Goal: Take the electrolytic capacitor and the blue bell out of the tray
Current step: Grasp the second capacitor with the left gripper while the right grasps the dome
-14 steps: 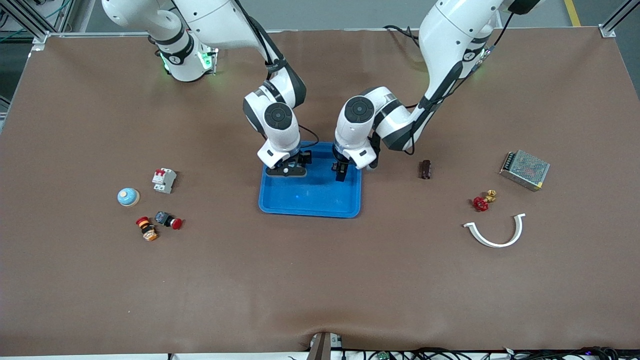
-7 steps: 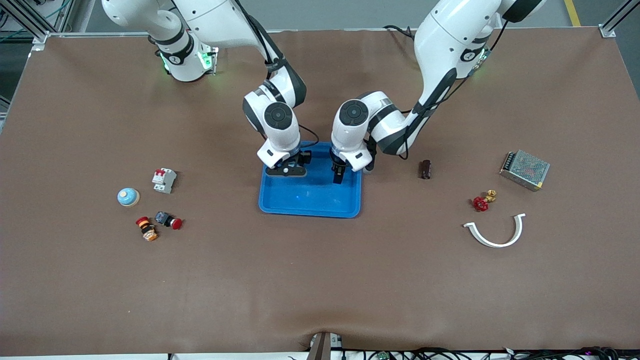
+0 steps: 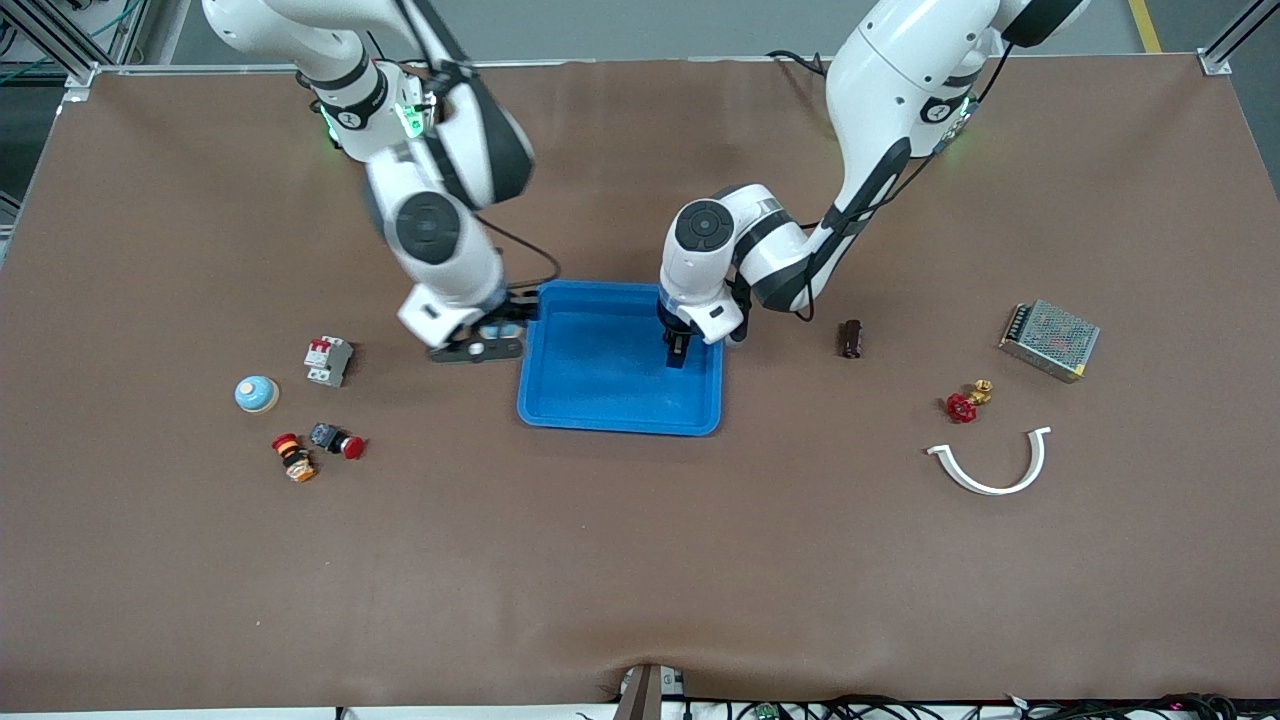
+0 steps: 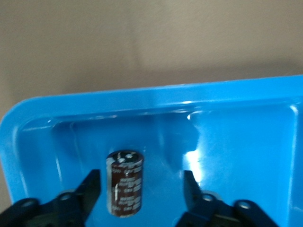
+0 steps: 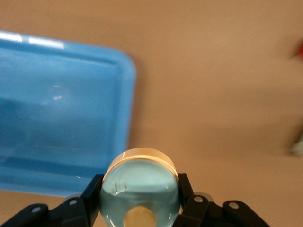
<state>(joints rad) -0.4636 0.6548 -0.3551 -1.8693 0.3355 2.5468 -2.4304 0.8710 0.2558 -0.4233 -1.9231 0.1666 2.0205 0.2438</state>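
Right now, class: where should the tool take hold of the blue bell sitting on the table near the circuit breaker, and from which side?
Come straight down from above and close the tool across the bell at its tan base rim, just under the dome. It sits upright and is round, so the smooth dome would likely slip; the rim probably gives a firmer hold.

Right pincer clamped on a blue bell over the tabletop, left pincer fingers parted, pointing down

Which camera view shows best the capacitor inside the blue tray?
The left wrist view: the capacitor is in the blue tray, between the fingers of the open left claw. In the front view that claw hides it. The right wrist view shows only the tray's corner and the bell in the right claw.
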